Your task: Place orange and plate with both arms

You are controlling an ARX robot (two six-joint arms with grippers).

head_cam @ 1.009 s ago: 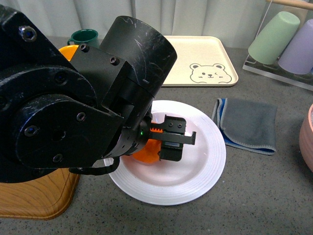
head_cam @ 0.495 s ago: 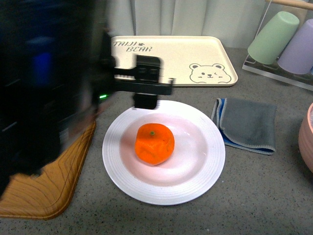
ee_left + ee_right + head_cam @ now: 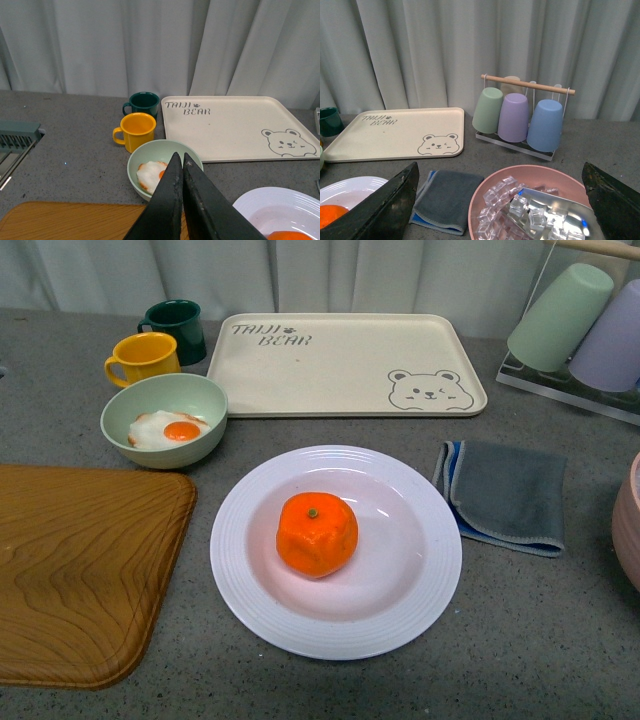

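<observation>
1. Lumpy bright orange fruit sits centred in the glossy ridged white plate, green stem dot upward.
2. Cream rectangular tray reads "TAIJI BEAR".
3. Left gripper pressed together, empty; right gripper spread wide.

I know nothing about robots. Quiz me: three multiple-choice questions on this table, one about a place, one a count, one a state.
1. Where is the bright orange fruit? A) on the wooden board B) on the round white plate C) on the cream bear tray
2. How many mugs stand behind the pale green bowl? A) one B) two C) four
3. The left gripper is: A) shut, empty B) holding the fruit C) wide open
Answers: B, it sits mid-plate; B, one yellow, one dark green; A, its fingers meet with nothing between.
</observation>
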